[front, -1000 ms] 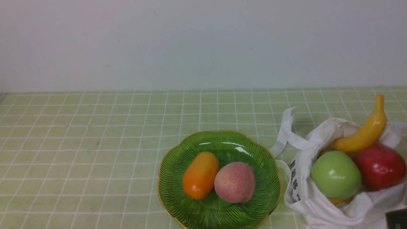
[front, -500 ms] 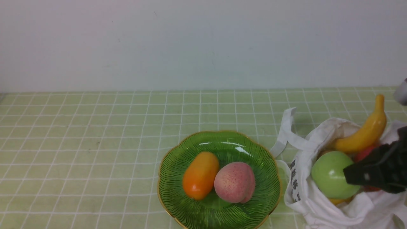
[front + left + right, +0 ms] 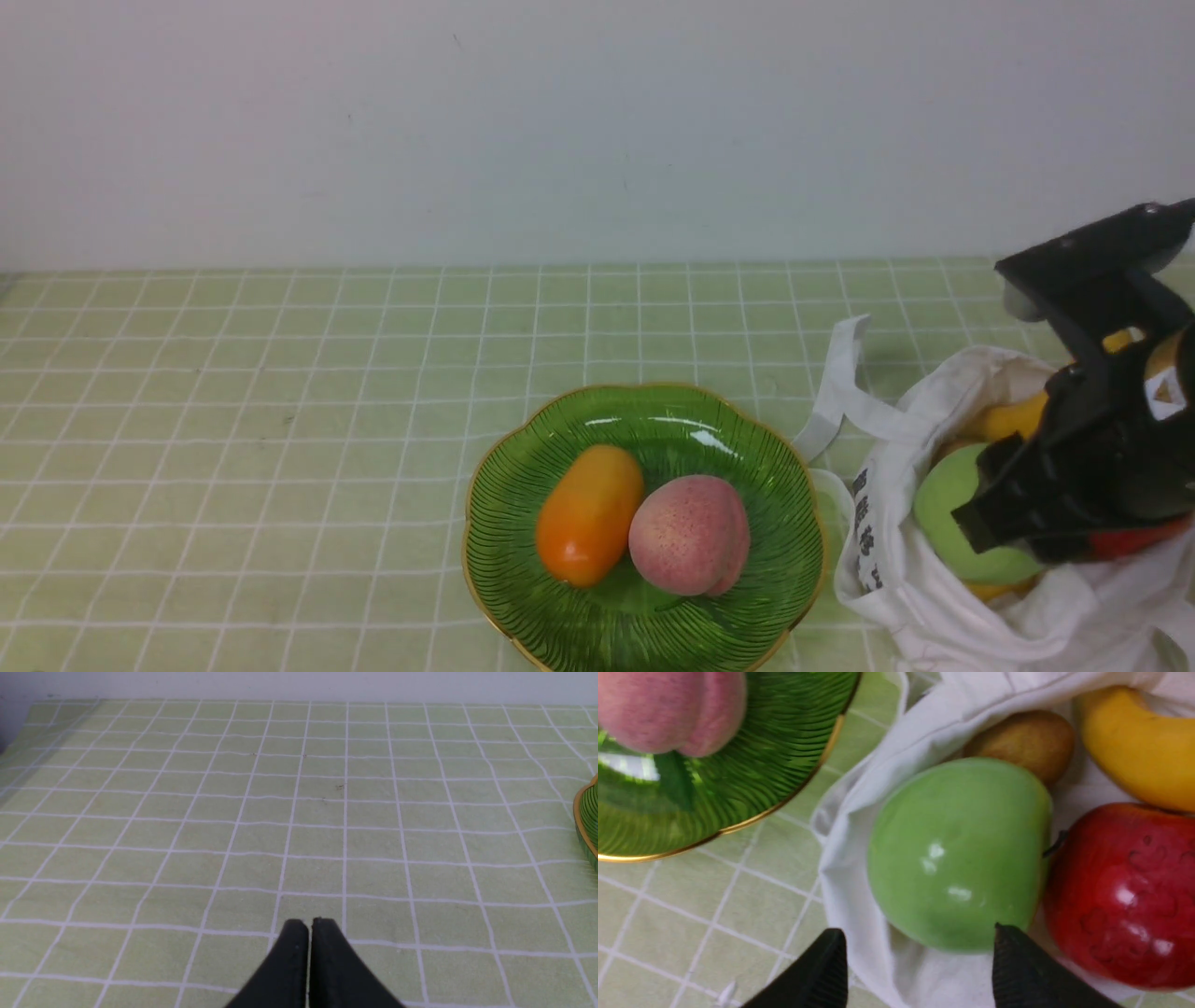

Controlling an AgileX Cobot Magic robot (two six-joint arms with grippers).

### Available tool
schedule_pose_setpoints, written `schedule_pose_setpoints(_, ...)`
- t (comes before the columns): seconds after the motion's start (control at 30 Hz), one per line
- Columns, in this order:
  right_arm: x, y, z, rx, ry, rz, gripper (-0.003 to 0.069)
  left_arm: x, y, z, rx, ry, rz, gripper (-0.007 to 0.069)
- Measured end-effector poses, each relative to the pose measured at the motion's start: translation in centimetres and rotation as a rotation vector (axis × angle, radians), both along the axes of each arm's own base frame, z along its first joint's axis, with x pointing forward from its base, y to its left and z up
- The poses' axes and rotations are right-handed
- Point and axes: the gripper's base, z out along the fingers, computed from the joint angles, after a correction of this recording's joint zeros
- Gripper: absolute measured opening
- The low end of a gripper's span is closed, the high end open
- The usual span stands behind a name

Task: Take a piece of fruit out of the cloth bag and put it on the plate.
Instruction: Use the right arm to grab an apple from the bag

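Inside the cloth bag (image 3: 896,560) lay the green apple (image 3: 957,854), touching a red apple (image 3: 1120,891), near a banana (image 3: 1134,751) and a brown fruit (image 3: 1022,742). The plate (image 3: 653,420) on the worktop (image 3: 187,812) held a peach (image 3: 689,534) and an orange oval fruit (image 3: 588,513). The right gripper (image 3: 917,952) hovered by the green apple, jaws wide apart, empty; the left gripper (image 3: 308,926) had closed, empty jaws. From the front, the right arm (image 3: 1111,448) hid most of the red apple.
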Motion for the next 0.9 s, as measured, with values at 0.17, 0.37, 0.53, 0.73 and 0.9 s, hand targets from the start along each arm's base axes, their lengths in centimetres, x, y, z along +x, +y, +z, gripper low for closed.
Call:
schedule_pose_setpoints(0.17,1.0,0.5,-1.4,-0.053,0.016,-0.028,0.0502,0.0,0.0,0.0,0.0,0.0,0.0,-0.0008)
schedule_pose_setpoints(0.37,2.1,0.8,-2.8,-0.087,0.03,-0.07,0.0591,0.0,0.0,0.0,0.0,0.0,0.0,-0.0008)
schedule_pose_setpoints(0.53,2.8,1.0,-3.8,-0.12,0.036,-0.08,0.0604,0.0,0.0,0.0,0.0,0.0,0.0,-0.0008)
schedule_pose_setpoints(0.73,3.1,1.1,-4.2,-0.124,0.041,-0.077,0.06,0.0,0.0,0.0,0.0,0.0,0.0,-0.0008)
schedule_pose_setpoints(0.9,3.1,1.1,-4.2,-0.124,0.041,-0.077,0.0558,0.0,0.0,0.0,0.0,0.0,0.0,-0.0008)
